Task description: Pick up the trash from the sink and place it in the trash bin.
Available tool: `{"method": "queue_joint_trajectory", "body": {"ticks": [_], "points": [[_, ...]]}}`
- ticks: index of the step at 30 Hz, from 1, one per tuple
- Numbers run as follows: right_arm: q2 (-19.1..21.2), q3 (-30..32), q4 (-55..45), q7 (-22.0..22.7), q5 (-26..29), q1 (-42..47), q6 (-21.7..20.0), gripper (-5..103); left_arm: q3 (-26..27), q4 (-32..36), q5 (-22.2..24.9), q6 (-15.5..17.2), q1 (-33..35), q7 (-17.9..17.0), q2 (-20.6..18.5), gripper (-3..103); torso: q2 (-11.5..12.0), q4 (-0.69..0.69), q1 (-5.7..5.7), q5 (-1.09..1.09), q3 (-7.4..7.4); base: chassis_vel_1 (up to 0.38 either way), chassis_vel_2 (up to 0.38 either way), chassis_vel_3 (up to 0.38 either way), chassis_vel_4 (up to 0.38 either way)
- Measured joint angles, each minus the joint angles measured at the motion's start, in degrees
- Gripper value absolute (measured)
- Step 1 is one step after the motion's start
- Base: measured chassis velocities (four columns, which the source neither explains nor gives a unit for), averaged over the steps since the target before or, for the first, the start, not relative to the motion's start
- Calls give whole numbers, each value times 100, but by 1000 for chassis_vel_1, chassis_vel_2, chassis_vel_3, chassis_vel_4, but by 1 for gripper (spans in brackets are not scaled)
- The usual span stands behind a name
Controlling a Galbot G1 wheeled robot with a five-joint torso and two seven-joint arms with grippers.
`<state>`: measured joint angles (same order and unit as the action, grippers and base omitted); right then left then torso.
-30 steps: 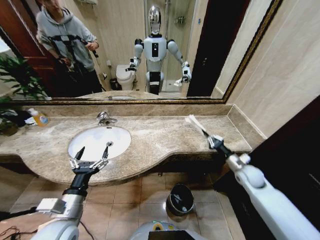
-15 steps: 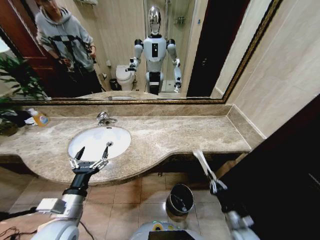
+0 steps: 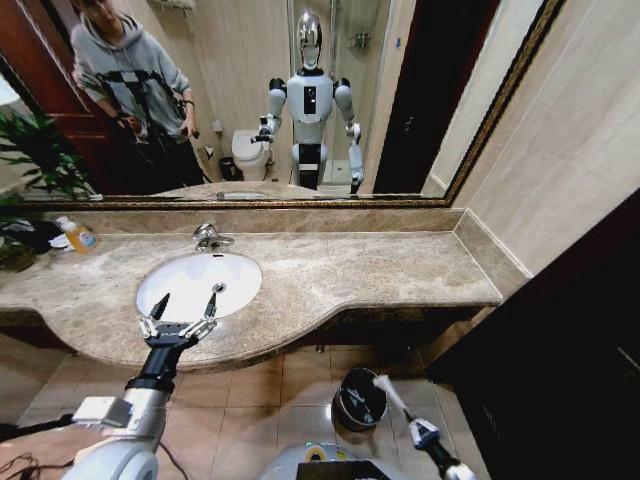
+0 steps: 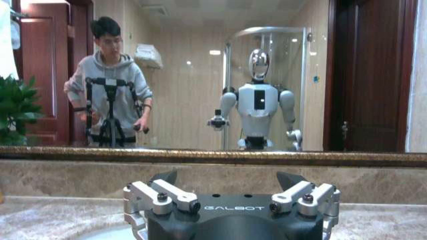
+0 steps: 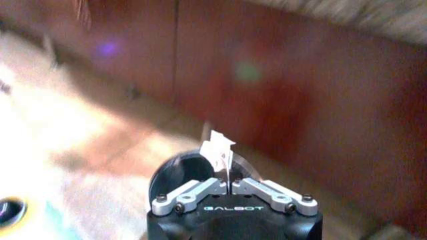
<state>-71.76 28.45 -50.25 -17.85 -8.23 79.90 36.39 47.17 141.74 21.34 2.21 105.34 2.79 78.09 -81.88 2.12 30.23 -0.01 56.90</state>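
Right gripper (image 3: 400, 407) pinches the flat white packet (image 3: 388, 392) just over the trash bin (image 3: 357, 400), left gripper (image 3: 184, 305), fingers spread, well above it.

**Free room around both grippers: open over the basin, tight down by the bin**

Ahead of the left gripper (image 3: 184, 306) fingers, spread wide at the counter's front edge, the sink (image 3: 199, 283) basin lies open; only the chrome faucet (image 3: 209, 237) stands beyond its far rim, with the mirror wall (image 3: 300, 100) closing off the back. The right gripper (image 5: 229, 183) fingers, pinched on a flat white packet (image 5: 219, 149), point at the trash bin (image 3: 360, 398), its mouth unblocked just past the packet; the counter's dark cabinet front (image 5: 280, 90) rises close behind the bin, and tiled floor (image 3: 300, 395) lies free beside it.
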Motion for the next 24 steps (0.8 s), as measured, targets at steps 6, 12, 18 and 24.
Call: {"method": "queue_joint_trajectory", "body": {"ticks": [6,12,18,24], "points": [[-146,-66,372,-8,-652,-512,-708,0,0,0,0,0,1,0,0,100,0,0,0,0,0,0,0,0,0],[-340,-172,585,-27,-1106,-932,-1263,0,0,0,0,0,0,0,0,100,0,0,0,2,0,0,0,0,0],[-359,-212,615,24,-1356,-1044,-1307,16,0,0,0,0,0,0,0,100,0,-1,0,1,0,0,0,0,0],[-295,-210,574,95,-1363,-1011,-1268,43,0,0,0,0,0,0,0,100,0,-1,0,0,0,0,0,0,0]]}}
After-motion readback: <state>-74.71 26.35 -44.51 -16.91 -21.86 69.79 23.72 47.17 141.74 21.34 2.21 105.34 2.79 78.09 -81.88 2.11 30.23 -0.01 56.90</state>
